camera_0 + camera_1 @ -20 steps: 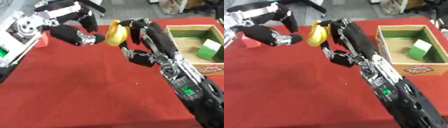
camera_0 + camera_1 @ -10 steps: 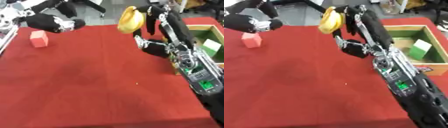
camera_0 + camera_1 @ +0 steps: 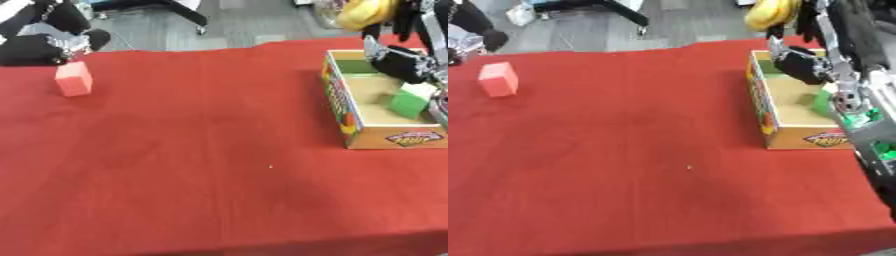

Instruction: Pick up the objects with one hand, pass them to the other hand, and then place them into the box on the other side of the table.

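While the red-covered worktop [image 3: 201, 150] fills both views, the right hand [image 3: 798, 20] is seen at the upper right with its fingers curled round a yellow banana [image 3: 770, 12], held up above the far end of the box [image 3: 346, 112]. In the left eye view the banana is cut by the top edge and only its lower part is shown; more of it, and more of the right arm leading down the right side, is given by the right eye view. The box, open at the top with a printed front wall, is set on the right side of the worktop, and a green block [image 3: 409, 100] is seen lying inside it against the right wall. In the right eye view that block is largely covered by the arm, and only a patch of green is left visible.

At the upper left, the left hand [image 3: 39, 47] is shown as a dark shape just beyond a red block [image 3: 73, 79], which stands on the worktop near the left edge; whether the two touch cannot be told. The fingers of this hand are blurred and it cannot be told whether they are spread or curled. In the right eye view only a sliver of the hand is caught at the left edge, while the red block is shown whole. A small pale speck [image 3: 269, 167] is seen on the cloth near the middle.
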`<state>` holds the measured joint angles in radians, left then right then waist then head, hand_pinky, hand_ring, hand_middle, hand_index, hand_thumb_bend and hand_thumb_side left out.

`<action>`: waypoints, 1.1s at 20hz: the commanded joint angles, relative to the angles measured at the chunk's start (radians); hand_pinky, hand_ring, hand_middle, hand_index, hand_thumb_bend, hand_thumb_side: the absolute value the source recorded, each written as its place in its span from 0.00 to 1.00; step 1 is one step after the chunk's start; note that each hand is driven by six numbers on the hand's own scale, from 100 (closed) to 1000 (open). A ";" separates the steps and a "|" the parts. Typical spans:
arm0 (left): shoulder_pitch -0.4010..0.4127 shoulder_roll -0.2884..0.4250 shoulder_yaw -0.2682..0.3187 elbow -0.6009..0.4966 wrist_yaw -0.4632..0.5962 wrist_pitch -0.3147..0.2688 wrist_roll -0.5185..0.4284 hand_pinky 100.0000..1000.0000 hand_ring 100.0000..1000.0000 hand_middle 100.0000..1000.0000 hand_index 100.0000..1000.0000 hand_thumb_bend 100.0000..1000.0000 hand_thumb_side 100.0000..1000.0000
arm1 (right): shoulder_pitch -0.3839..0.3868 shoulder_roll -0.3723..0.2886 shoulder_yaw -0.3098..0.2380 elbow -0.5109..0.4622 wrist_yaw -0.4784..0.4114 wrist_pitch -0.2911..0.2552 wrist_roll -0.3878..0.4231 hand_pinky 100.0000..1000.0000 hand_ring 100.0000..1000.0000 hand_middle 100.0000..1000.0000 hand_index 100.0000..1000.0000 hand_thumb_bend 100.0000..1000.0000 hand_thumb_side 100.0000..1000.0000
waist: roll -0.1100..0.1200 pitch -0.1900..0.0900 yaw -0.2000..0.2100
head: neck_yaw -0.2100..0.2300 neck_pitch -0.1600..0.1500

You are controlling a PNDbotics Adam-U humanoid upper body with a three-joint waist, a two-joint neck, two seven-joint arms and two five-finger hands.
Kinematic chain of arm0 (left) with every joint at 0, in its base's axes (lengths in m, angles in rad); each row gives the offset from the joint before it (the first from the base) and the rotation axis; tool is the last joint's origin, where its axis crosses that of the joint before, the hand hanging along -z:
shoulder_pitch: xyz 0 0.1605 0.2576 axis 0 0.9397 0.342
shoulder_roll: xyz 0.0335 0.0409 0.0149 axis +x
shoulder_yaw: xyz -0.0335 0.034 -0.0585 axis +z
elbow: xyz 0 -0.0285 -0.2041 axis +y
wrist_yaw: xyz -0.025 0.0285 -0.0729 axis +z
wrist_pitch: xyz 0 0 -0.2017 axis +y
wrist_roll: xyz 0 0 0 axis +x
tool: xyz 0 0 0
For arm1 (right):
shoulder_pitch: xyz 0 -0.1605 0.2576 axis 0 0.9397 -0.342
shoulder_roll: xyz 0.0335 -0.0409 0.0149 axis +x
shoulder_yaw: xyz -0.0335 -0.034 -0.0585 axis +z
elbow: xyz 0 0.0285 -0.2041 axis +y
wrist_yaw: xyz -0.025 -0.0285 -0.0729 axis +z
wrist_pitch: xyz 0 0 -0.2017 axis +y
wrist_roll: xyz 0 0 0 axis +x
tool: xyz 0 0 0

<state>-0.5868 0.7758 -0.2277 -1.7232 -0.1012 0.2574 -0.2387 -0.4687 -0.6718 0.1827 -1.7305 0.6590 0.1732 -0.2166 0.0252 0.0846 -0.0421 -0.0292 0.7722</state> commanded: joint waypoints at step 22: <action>0.024 0.025 0.037 0.038 0.024 0.007 0.033 0.72 0.57 0.47 0.55 0.44 0.53 | -0.043 -0.136 -0.093 0.375 0.146 -0.249 0.425 0.66 0.43 0.48 0.99 0.13 0.48 | -0.001 0.002 0.006 | -0.007 -0.002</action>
<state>-0.5539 0.7759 -0.2125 -1.6800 -0.0782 0.2622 -0.2072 -0.4977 -0.7708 0.1078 -1.3378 0.7943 -0.0760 0.2048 0.0251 0.0849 -0.0352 -0.0372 0.7722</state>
